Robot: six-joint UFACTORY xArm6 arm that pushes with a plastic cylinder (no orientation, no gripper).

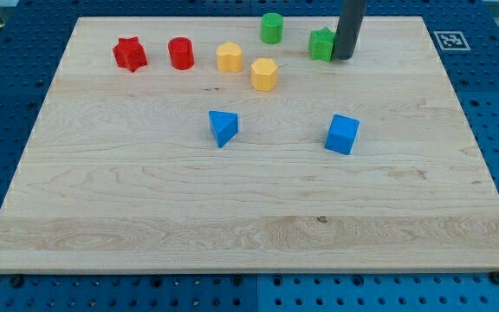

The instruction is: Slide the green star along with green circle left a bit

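Observation:
The green star sits near the view's top, right of centre. The green circle stands up and to the left of it, close to the board's top edge, with a gap between the two. My tip rests on the board right against the green star's right side. The dark rod rises from there out of the view's top.
A red star and a red cylinder sit at the top left. Two yellow blocks lie left of the green star. A blue triangular block and a blue cube sit mid-board. The wooden board lies on a blue perforated table.

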